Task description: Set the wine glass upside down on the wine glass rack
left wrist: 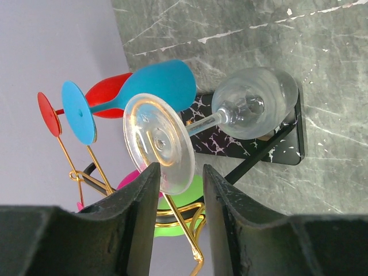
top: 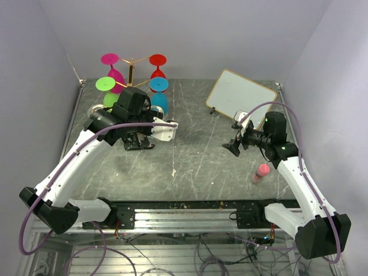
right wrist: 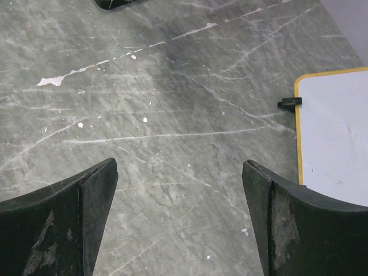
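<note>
Well to the right of the wine glass rack (top: 130, 69) and nearest your bases, a pink bottle (top: 261, 171) sits on the marble table (top: 195, 161). Your right gripper (right wrist: 179, 167) hovers between it and the rack, jaws spread wide on nothing. A whiteboard (top: 240, 95) leans farther back.

At the rack, your left gripper (left wrist: 181, 168) has its fingers (left wrist: 141, 201) slightly apart, with the foot rim of the clear wine glass (left wrist: 253, 103) between the tips. You cannot tell whether they pinch it. That glass is upside down, its bowl just above the rack's black base (left wrist: 287, 150). A blue glass (left wrist: 161, 83) crowds right behind it. Red (left wrist: 112, 95), green (top: 105, 84) and pink (top: 110, 59) glasses hang beyond.
</note>
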`<act>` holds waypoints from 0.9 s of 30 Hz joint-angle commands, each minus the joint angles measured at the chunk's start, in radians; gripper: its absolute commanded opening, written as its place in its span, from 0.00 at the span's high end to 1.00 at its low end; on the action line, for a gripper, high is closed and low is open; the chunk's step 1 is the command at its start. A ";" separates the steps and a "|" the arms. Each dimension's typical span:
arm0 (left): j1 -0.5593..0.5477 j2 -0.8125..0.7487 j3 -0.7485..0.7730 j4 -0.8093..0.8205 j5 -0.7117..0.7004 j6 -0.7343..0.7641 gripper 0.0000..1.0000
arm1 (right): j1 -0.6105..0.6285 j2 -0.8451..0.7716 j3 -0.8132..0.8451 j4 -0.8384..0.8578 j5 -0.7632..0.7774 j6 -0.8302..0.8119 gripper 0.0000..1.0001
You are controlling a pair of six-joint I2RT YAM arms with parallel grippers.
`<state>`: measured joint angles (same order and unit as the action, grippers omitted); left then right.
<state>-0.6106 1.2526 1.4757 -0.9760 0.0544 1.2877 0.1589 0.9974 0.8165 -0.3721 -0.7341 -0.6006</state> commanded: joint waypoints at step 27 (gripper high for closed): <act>0.010 -0.069 0.001 0.057 -0.014 -0.121 0.31 | -0.027 -0.003 -0.011 -0.004 -0.030 -0.002 0.11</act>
<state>-0.6102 1.2091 1.4757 -0.9539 0.0475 1.2049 0.1417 0.9974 0.8150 -0.3721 -0.7460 -0.6029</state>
